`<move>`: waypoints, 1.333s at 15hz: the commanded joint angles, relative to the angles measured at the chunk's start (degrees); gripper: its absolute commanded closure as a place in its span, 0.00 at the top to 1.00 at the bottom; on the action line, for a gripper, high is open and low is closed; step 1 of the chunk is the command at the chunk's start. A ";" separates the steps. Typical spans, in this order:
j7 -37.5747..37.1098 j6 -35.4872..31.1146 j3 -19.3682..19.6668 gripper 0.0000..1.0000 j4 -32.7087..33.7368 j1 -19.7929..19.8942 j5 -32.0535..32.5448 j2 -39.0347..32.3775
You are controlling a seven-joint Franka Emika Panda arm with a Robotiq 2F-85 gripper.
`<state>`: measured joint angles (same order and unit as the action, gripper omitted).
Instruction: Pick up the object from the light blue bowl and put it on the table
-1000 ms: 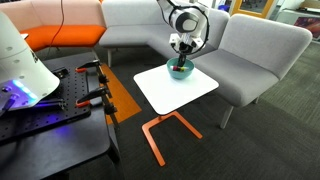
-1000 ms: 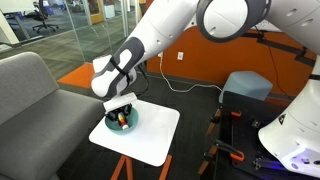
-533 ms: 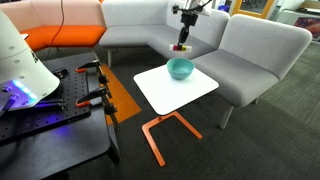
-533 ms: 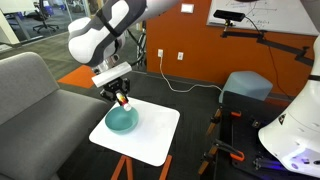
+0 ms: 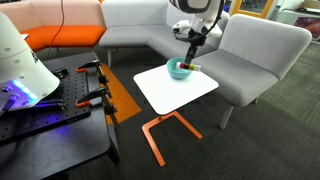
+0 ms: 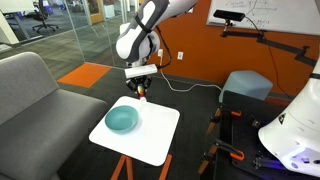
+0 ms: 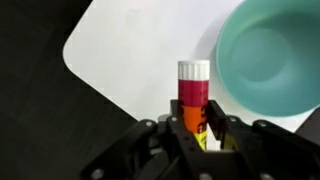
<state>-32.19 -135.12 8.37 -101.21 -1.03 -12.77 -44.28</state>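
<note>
My gripper point(image 7: 193, 128) is shut on the object point(image 7: 193, 92), a small tube held level, with a white cap, a red middle and an orange-yellow end. The empty light blue bowl point(image 7: 270, 55) sits just beside it on the white table point(image 7: 125, 50). In both exterior views the gripper point(image 5: 190, 60) point(image 6: 141, 86) holds the object point(image 5: 190, 67) point(image 6: 142, 96) above the table point(image 5: 170, 95) point(image 6: 152, 135), near its far edge. It is next to the bowl point(image 5: 177, 71) point(image 6: 122, 120), not over it.
A grey sofa point(image 5: 255, 55) wraps behind the table, which stands on an orange frame point(image 5: 165, 130). A black workbench with clamps point(image 5: 60, 110) stands in front. A grey ottoman point(image 6: 245, 88) and cables on the floor lie nearby.
The gripper lifted the object out of the bowl, then moved sideways off the bowl. The bowl stayed in place and is now empty.
</note>
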 commanded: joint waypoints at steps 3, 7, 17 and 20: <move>8.44 -15.87 -5.53 0.08 -11.85 6.09 -9.65 1.86; 8.07 -17.90 -7.68 0.08 -13.19 6.04 -13.20 -1.19; 6.07 -18.44 -5.85 0.08 -13.15 5.70 -14.33 -5.37; 6.27 -18.70 -5.62 0.08 -12.96 5.69 -14.65 -6.02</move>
<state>-25.14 -152.27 2.77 -114.36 4.78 -26.17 -49.86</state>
